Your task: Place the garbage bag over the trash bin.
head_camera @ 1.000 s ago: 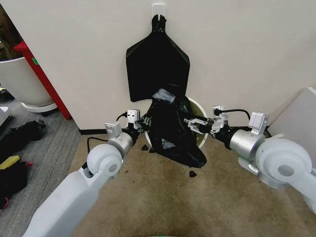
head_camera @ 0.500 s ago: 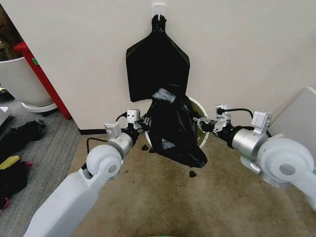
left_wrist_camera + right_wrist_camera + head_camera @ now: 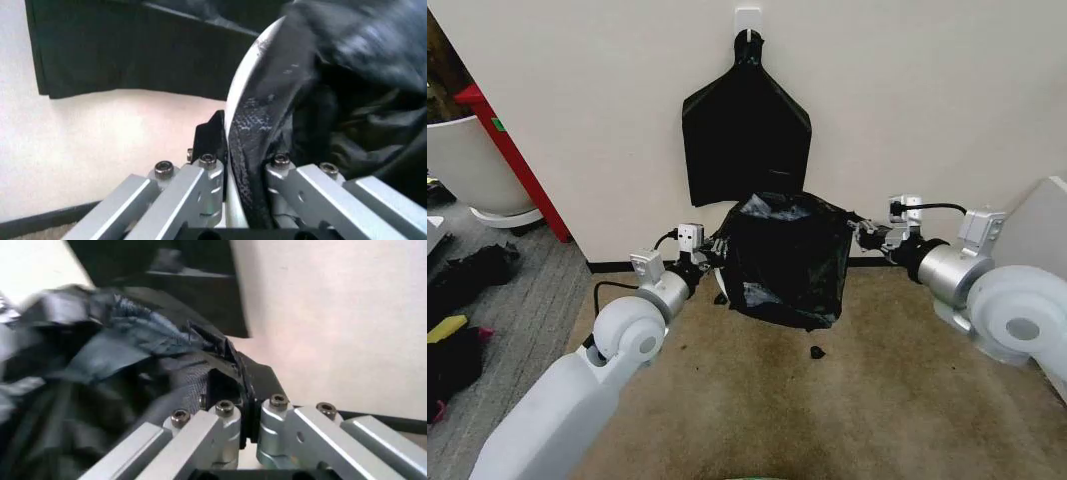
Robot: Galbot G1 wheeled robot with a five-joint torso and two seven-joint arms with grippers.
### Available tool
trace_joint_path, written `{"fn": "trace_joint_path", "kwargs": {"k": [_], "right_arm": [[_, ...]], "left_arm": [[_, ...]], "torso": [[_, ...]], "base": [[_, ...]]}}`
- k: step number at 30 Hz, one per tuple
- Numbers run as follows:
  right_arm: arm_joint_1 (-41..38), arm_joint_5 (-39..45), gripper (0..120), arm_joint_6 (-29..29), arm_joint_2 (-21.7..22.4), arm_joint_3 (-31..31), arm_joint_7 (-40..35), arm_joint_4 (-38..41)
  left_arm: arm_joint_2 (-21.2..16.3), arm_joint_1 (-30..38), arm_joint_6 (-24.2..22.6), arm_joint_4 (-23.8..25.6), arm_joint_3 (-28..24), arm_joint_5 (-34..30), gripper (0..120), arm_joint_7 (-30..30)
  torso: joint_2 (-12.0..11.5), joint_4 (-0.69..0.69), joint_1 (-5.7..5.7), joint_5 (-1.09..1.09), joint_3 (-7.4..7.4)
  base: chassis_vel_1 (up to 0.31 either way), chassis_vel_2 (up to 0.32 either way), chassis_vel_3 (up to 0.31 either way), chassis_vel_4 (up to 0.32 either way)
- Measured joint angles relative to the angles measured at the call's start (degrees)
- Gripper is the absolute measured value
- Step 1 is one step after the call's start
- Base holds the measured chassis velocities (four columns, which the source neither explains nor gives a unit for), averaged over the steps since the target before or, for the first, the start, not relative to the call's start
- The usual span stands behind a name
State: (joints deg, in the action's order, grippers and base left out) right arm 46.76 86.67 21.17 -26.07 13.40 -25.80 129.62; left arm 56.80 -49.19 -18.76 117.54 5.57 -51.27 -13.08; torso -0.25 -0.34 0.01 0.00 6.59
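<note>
one white planter pot (image 3: 467, 165) stands far off to the left of the left pincer (image 3: 717, 258), cut off by the picture's edge, with one red post (image 3: 512, 160) leaning beside it and a few dark items on the grey floor, too dim to name. two arms reach forward over the brown carpet (image 3: 757, 400). the left pincer sits at the left side of one garbage bag (image 3: 787, 258), and in the left wrist view it (image 3: 248, 170) is clenched on the rim of one trash bin (image 3: 241, 107) together with the bag film (image 3: 347, 90) lying over that rim; the white edge runs up between the two metal fingers (image 3: 200, 185).

between the two pincers the garbage bag is spread wide and boxy, its top open and crinkled, its lower edge hanging just above the carpet. the bin itself is hidden under the bag in the head view. above the bag, one flat bunch of black bags (image 3: 747, 135) hangs from one white wall hook (image 3: 748, 22), gathered to a point; its lower edge is partly covered by the stretched bag. two small black scraps (image 3: 816, 352) lie on the carpet, one below the bag and one at its left corner, too small to make out.

the right pincer (image 3: 861, 228) is at the bag's upper right corner, and in the right wrist view it (image 3: 243, 395) is clamped on a fold of the black film (image 3: 113, 365). past it on the right, one pale panel (image 3: 1037, 235) is cut by the frame.
</note>
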Motion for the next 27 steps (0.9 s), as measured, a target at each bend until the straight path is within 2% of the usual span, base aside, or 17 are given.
{"fn": "trace_joint_path", "kwargs": {"k": [12, 15, 19, 23, 27], "right_arm": [[0.5, -4.1, 0, 0.2, 3.3, -0.5, 5.3, -7.1], [1.0, -5.1, 0, 0.2, 3.8, -0.8, 12.0, -10.3], [1.3, -5.7, 0, 0.0, 3.9, -0.8, 16.6, -12.1], [1.8, -9.3, 0, -1.0, 4.0, -1.2, 26.3, -15.3], [2.1, -11.9, 0, -1.7, 3.7, -1.5, 30.0, -17.2]], "left_arm": [[-0.4, -1.2, 1.8, 0.6, 1.3, -0.2, 4, 4.6], [-0.5, -1.5, 2.3, 0.8, 1.5, -0.6, 4, 6.7], [-0.7, -1.7, 2.7, 0.8, 1.6, -0.9, 4, 7.4], [-0.6, -1.8, 3.3, 0.8, 1.6, -1.7, 4, 8.0], [-0.5, -1.8, 3.6, 0.8, 1.6, -2.5, 4, 8.2]], "torso": [[0.0, 0.01, 0.00, 0.00, 0.00], [0.0, 0.00, 0.00, 0.01, 0.00], [0.0, 0.00, 0.00, 0.01, 0.00], [0.0, 0.00, 0.00, 0.00, 0.00], [0.0, 0.00, 0.00, 0.01, 0.00]], "base": [[0.000, 0.000, 0.000, 0.000], [0.000, 0.000, 0.000, 0.000], [0.000, 0.000, 0.000, 0.000], [0.000, 0.000, 0.000, 0.000], [0.000, 0.000, 0.000, 0.000]]}}
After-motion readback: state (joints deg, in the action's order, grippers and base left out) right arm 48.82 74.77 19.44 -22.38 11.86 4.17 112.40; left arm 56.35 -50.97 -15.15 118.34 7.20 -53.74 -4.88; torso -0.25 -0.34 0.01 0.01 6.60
